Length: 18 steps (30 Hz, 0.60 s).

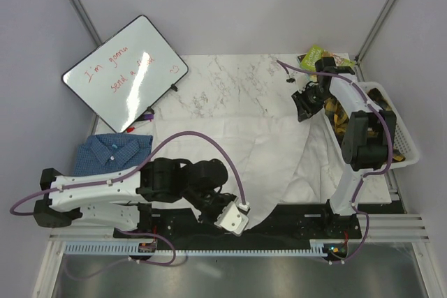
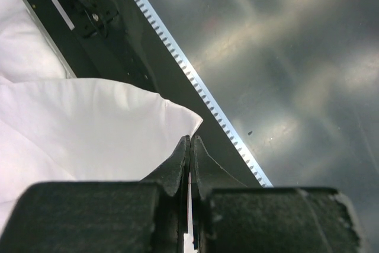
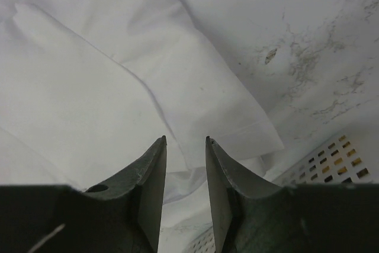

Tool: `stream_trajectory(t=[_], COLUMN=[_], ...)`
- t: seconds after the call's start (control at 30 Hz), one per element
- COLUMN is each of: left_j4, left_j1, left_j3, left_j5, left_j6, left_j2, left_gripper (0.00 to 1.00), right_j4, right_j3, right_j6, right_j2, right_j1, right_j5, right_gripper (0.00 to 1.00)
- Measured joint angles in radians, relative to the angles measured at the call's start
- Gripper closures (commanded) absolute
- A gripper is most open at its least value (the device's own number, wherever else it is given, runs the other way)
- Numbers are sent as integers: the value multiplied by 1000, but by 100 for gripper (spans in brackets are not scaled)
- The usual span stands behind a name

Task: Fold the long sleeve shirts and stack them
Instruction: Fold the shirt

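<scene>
Left claw [image 2: 189, 140] shut on white shirt [image 2: 89, 128] edge | my right claw [image 3: 185, 139] half-open, empty, over cuff [image 3: 246, 131] | folding (next: grab cuff)

White shirt [image 3: 89, 87]: thin matt cloth, smooth, soft creases, under right gripper [image 3: 185, 140]. Its fingers [image 3: 142, 194]: dark matt plastic, faintly grainy. Table [image 3: 308, 45] ahead of them: marble-look, slight sheen. Basket [image 3: 331, 158] beside right finger: white perforated plastic. Beyond left gripper [image 2: 190, 146]: glossy grey floor [image 2: 284, 57], pale toothed rail [image 2: 201, 94].
</scene>
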Motion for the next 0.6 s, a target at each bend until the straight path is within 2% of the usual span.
stream_trajectory(t=[0.33,0.6], left_j4=[-54,-78], left_j1=[35,35], left_j3=[-11,-10], left_j5=[-19,5], left_j6=[24,40], left_j2=[-25,-29], left_gripper=[98,98], right_j4=[0,0], right_j3=[72,73], right_j6=[13,24], right_j2=[5,76], right_j1=[0,1], right_j5=[81,131], right_gripper=[66,73])
